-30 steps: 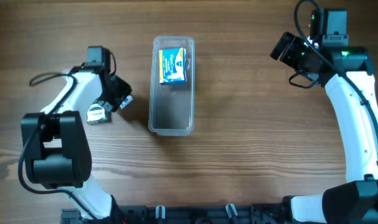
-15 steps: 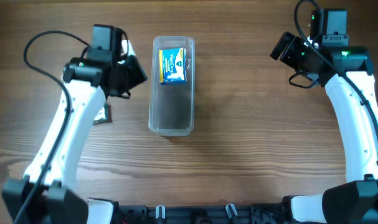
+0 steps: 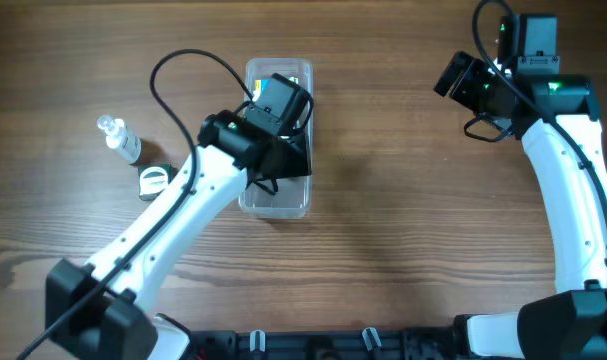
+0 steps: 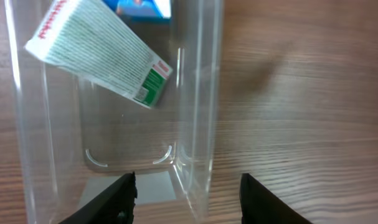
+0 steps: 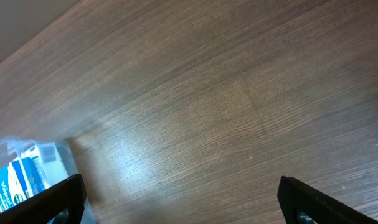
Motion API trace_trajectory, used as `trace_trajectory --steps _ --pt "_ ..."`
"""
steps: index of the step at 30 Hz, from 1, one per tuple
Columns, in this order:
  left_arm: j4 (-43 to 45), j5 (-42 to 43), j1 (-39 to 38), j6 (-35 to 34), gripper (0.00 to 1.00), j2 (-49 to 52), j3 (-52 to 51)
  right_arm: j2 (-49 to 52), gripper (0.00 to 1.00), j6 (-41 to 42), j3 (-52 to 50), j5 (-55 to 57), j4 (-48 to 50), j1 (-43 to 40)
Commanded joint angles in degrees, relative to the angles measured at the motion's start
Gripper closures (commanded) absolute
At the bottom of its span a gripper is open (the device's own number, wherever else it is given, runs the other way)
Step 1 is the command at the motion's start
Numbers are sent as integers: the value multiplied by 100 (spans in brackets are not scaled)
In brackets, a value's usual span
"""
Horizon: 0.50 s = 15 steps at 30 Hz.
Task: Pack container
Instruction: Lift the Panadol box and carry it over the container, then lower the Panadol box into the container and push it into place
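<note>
The container (image 3: 277,204) is a long clear plastic tub standing in the middle of the table. In the left wrist view the container (image 4: 195,93) holds a tilted white box with green print (image 4: 95,53) and a blue box (image 4: 145,6) at its far end. My left gripper (image 3: 291,158) hangs over the tub. In its wrist view the left gripper (image 4: 189,202) is open and empty, with its fingers straddling the tub's right wall. My right gripper (image 3: 458,80) is open and empty, high over bare table at the far right (image 5: 185,202). The right wrist view shows the tub's corner and the blue box (image 5: 14,177).
A small clear bottle (image 3: 118,140) stands on the table to the left of the tub. A small white-and-dark item (image 3: 155,181) lies just in front of the bottle. The left arm (image 3: 173,215) crosses the table from the front left.
My left arm has swung right, from the left side of the table to over the tub. That uncovered the small bottle. The right arm has not moved.
</note>
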Motion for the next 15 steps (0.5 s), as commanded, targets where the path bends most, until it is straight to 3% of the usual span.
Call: trace_trajectory --steps 1,7,9,11,15 --pt "-20 -219 -9 -177 45 221 83 55 0 4 -15 -74 4 7" --pt "48 -1231 304 -435 37 232 83 55 0 2 -15 -74 4 7" --pt "85 -1436 494 -448 40 258 83 55 0 4 -15 -74 4 7" --pt "214 -1429 688 -363 51 354 83 55 0 2 -15 -74 4 7" --pt "732 -1220 839 328 57 662 83 55 0 2 -15 -74 4 7"
